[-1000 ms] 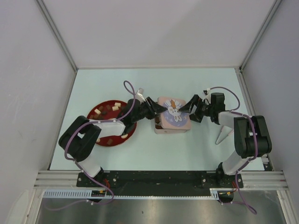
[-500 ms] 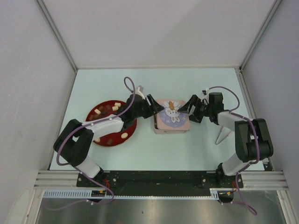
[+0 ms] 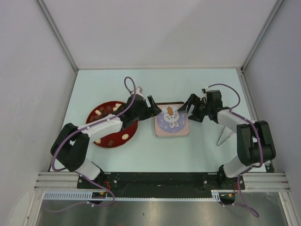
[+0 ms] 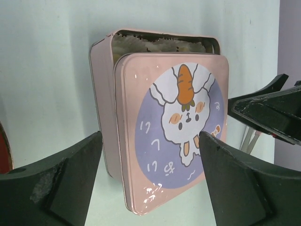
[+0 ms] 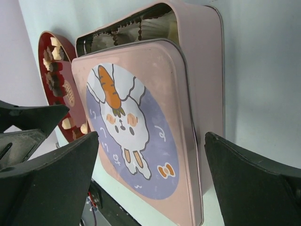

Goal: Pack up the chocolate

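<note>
Lid (image 4: 174, 132) sits askew on pink tin (image 4: 101, 94); left pincer (image 3: 152, 108) at 9 o'clock and right pincer (image 3: 190, 108) at 3 gape empty, probably to square it; chocolate (image 3: 98, 112) waits on red plate (image 3: 90, 114), farther toward 9

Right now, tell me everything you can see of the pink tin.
Rounded-square pink tin, looks like thin painted metal, flat on the table. Its lid shows a white rabbit with a carrot on a purple circle. The lid rests on top but shifted toward the near side, unseated, leaving a far-edge strip uncovered, where pale crinkled liners show. The left end effector and right end effector flank it, open, apparently not touching.
</note>
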`<act>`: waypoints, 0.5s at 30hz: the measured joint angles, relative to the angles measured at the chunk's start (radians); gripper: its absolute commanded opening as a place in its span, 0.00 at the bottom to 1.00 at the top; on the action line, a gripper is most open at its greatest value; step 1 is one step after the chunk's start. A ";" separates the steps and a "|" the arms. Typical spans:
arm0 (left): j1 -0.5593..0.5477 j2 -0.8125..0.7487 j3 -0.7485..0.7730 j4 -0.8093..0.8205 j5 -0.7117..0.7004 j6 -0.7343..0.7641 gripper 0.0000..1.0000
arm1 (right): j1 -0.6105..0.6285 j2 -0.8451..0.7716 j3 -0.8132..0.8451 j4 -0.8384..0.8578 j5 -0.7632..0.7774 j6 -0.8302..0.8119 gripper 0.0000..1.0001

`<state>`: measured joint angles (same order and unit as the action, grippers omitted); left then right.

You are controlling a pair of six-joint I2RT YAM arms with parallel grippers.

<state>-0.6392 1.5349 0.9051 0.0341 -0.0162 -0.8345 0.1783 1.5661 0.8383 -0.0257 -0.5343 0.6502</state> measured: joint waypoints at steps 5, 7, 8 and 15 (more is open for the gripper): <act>0.000 -0.004 -0.031 0.002 0.035 -0.003 0.87 | 0.019 -0.001 0.023 -0.033 0.035 -0.011 1.00; 0.000 -0.006 -0.054 0.002 0.049 -0.003 0.87 | 0.023 -0.006 0.029 -0.045 0.053 -0.021 1.00; 0.000 -0.008 -0.063 0.000 0.053 -0.002 0.87 | 0.021 -0.014 0.029 -0.056 0.064 -0.026 1.00; 0.000 -0.068 -0.072 -0.007 0.054 0.049 0.88 | 0.018 -0.179 0.031 -0.162 0.156 -0.107 1.00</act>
<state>-0.6392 1.4673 0.8326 0.0269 0.0380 -0.7856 0.1959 1.3869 0.8692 -0.1875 -0.3779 0.5430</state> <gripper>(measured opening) 0.875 0.995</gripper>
